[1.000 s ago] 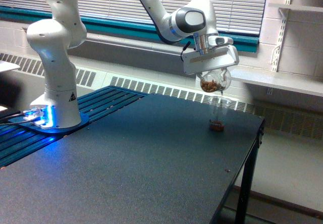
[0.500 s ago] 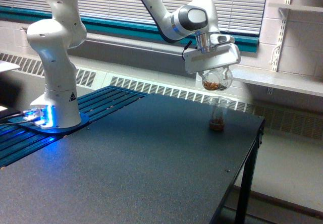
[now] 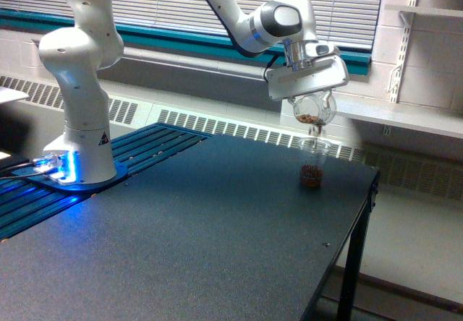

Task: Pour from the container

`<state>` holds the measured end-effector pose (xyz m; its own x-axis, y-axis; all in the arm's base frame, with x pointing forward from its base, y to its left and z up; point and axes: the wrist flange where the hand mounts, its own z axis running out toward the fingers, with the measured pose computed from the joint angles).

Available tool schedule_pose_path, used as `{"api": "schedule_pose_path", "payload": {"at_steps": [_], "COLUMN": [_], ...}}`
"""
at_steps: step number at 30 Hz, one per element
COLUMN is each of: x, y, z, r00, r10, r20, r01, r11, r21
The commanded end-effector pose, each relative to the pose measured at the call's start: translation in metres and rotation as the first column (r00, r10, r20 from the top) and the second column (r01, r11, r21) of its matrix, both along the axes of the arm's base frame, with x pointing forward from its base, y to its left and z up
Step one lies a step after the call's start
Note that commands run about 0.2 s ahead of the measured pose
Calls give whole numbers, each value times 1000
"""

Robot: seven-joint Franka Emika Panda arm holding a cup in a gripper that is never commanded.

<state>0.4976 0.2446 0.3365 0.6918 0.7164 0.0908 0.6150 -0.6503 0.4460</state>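
My gripper [image 3: 311, 95] is shut on the container [image 3: 313, 110], a clear rounded plastic jug, and holds it tipped mouth-down in the air. Brown bits lie at the jug's lower lip. Directly below, a small clear ribbed cup [image 3: 312, 163] stands upright on the dark table [image 3: 202, 227] near its far right corner, with brown bits piled in its bottom. A short gap separates the jug's mouth from the cup's rim. My fingers are hidden behind the gripper body and the jug.
The arm's white base [image 3: 79, 82] stands at the exterior view's left on a blue slatted panel [image 3: 43, 198]. The table's right edge [image 3: 354, 241] drops off close to the cup. A white shelf [image 3: 405, 115] and radiator grille run along the wall behind.
The jug has tipped further and risen a little toward the exterior view's right. Less brown material sits in the jug, and the pile in the cup is clearly higher.
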Motion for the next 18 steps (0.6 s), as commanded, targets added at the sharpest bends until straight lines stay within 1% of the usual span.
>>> {"api": "schedule_pose_path", "payload": {"at_steps": [1,9,15,18], "x": [-1,-2,-2,-3], "y": [7,10,11,12], "z": [5,10,13,15], "r00": [999,999,999,999], "r10": [32,45,48,49], "r20": [-3,-8,-8,-12], "r01": [-32,-46,-48,-50], "r11": [999,996,995,993], "r21": [-39,-75,-89,-107]}}
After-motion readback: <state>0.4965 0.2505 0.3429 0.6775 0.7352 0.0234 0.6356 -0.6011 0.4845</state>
